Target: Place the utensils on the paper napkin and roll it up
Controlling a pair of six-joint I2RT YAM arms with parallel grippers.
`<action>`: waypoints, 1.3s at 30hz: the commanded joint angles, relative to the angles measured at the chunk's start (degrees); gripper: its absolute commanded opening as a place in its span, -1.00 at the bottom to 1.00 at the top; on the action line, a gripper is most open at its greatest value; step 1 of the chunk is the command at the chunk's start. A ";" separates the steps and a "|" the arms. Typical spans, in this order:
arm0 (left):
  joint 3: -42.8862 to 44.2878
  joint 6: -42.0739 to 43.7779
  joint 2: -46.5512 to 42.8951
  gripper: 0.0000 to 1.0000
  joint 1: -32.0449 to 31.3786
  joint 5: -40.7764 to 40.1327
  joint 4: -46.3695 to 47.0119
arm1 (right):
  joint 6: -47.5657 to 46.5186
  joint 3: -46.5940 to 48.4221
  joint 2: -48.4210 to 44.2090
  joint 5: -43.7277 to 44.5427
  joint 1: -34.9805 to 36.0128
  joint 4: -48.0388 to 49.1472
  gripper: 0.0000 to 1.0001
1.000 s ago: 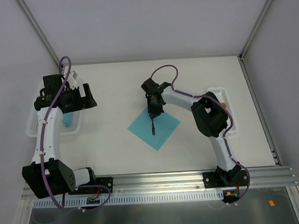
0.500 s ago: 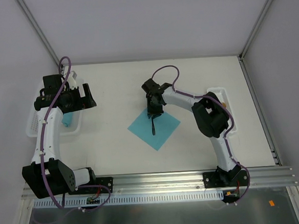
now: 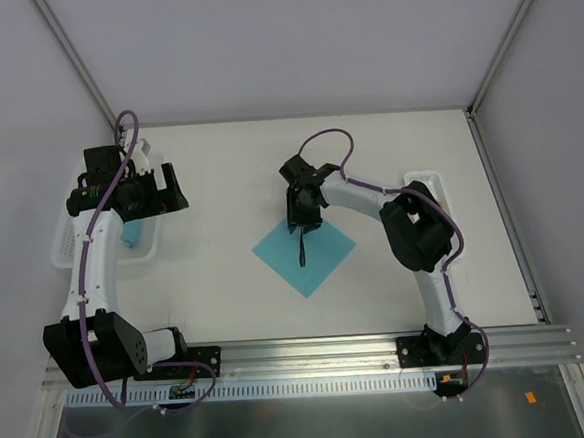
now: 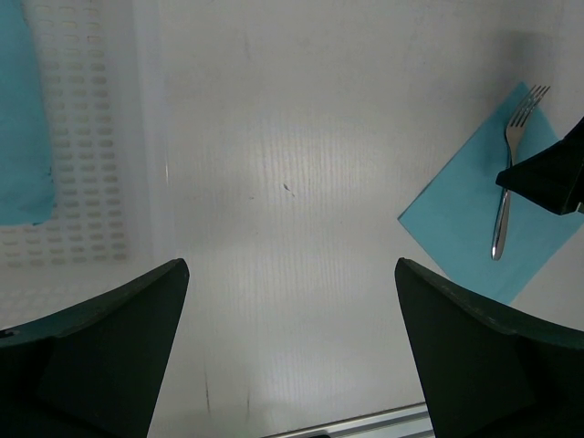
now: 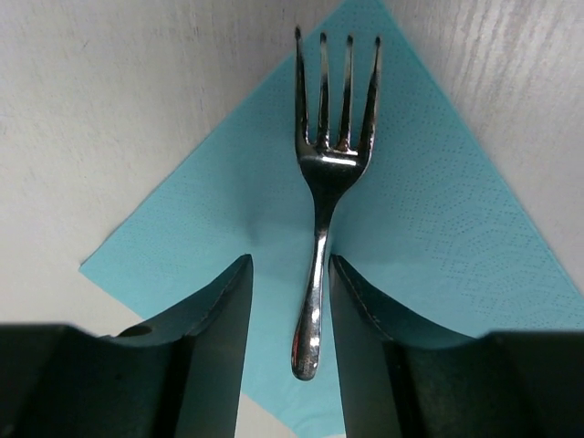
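Observation:
The turquoise paper napkin [image 3: 323, 255] lies flat on the table as a diamond, also in the left wrist view [image 4: 452, 224] and right wrist view [image 5: 438, 228]. One shiny metal fork [image 3: 300, 244] lies on it, tines towards the far edge. My right gripper [image 3: 301, 222] [image 5: 290, 265] hovers low over the fork handle. Its jaws stand a little apart on either side of the handle, with a gap on the left. My left gripper [image 3: 175, 192] [image 4: 292, 347] is wide open and empty above the table, left of the napkin. No other utensils show.
A white perforated basket [image 3: 65, 245] [image 4: 91, 137] at the left edge holds a turquoise sheet [image 3: 131, 235] [image 4: 23, 119]. Another white basket [image 3: 432, 182] sits at the right, partly behind the right arm. A metal rail [image 3: 311, 353] runs along the near edge.
The right gripper and the napkin with the fork have shifted slightly to the right. The left arm has not moved.

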 commanded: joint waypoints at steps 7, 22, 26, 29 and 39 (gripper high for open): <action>2.05 0.12 -0.81 0.97 0.28 1.04 0.16 | -6.82 6.94 -19.13 -0.23 -5.23 -8.57 -0.01; 1.70 7.32 -2.31 0.97 0.28 12.20 0.16 | -18.61 -23.29 -35.70 12.77 -41.27 -10.00 -0.35; 1.79 7.59 -2.57 0.97 0.37 11.14 0.07 | -18.52 -23.21 -31.31 12.52 -44.35 -6.92 -0.38; 1.35 7.85 -3.45 0.97 0.28 11.14 0.16 | -18.78 -22.69 -27.70 12.08 -46.19 -4.99 -0.39; 1.88 6.45 -2.84 0.98 0.28 10.79 0.16 | -18.96 -21.54 -18.47 9.61 -46.99 -0.41 -0.39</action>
